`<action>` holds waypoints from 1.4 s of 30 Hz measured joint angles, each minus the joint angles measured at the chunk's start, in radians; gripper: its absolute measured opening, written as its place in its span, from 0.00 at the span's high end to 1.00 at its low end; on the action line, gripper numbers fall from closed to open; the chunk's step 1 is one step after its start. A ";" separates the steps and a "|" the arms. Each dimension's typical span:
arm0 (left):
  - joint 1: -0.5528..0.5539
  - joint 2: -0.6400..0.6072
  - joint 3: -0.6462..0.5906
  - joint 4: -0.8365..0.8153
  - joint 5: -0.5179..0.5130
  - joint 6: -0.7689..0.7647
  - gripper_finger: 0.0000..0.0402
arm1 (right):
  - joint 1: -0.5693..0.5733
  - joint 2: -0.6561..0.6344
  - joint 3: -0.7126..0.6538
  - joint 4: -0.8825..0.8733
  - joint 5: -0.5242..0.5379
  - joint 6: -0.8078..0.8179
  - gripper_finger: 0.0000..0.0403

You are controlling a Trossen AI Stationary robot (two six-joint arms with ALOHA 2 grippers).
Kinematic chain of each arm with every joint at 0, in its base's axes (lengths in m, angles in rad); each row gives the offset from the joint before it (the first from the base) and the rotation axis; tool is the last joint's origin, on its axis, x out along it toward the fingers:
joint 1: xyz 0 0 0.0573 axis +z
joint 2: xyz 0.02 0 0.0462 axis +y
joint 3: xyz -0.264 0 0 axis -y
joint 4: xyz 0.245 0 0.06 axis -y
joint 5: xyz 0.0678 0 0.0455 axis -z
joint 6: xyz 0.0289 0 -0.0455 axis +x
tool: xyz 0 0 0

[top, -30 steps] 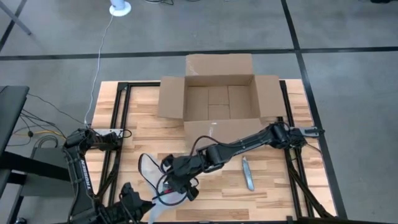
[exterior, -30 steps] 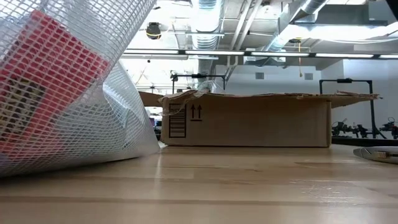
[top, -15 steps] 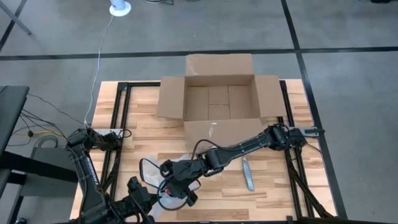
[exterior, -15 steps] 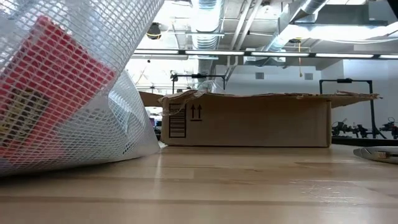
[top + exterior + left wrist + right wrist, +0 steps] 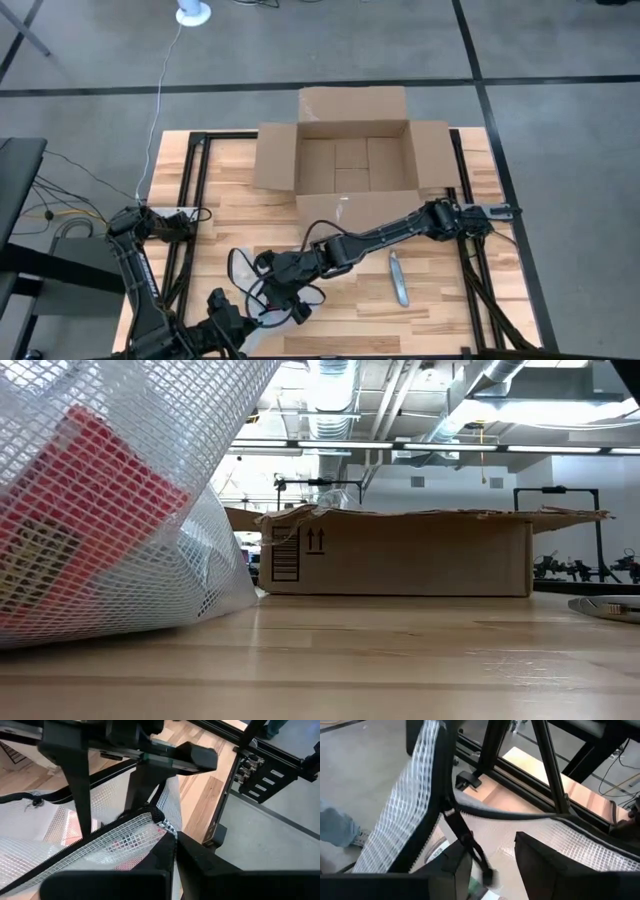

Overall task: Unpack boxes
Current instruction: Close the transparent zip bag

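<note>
The brown cardboard box [image 5: 350, 160] stands open at the table's far middle, flaps spread; the low view shows its side [image 5: 400, 555]. A clear mesh zip bag [image 5: 268, 308] with a red packet [image 5: 90, 520] inside rests by its bottom on the near left of the table. My left gripper [image 5: 175, 837] is shut on the bag's rim at the near edge [image 5: 230, 325]. My right gripper [image 5: 492, 855] is open at the bag's mouth [image 5: 283, 293], the zipper pull strap [image 5: 472, 847] hanging between its fingers. My left gripper pinches the bag's black zippered rim [image 5: 157, 819] between its two fingers, coming from the table's near left. The rim is held up while the bag's bottom [image 5: 120, 625] lies on the table. My right gripper's spread fingers [image 5: 80, 790] stand at the bag's open mouth, coming from the table's right; whether they touch the rim I cannot tell.
A grey utility knife [image 5: 398, 279] lies on the wood right of the bag, also at the low view's right edge [image 5: 605, 607]. Black frame rails [image 5: 190, 200] run along both table sides. Bare wood lies between the bag and the box.
In the low view the bag's wall has swung up and leaned further toward the box, and the red packet inside has shifted with it. The bag's bottom has stayed on the table.
</note>
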 joint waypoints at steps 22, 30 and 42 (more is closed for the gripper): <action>-0.079 0.018 0.000 0.103 0.002 -0.121 1.00 | -0.012 -0.064 0.170 -0.353 0.083 -0.189 1.00; -0.119 0.101 -0.004 0.131 0.032 -0.276 1.00 | -0.056 -0.074 0.169 -0.435 0.201 -0.285 1.00; -0.144 0.134 0.003 0.084 0.006 -0.436 1.00 | -0.085 -0.148 0.172 -0.445 0.351 -0.384 1.00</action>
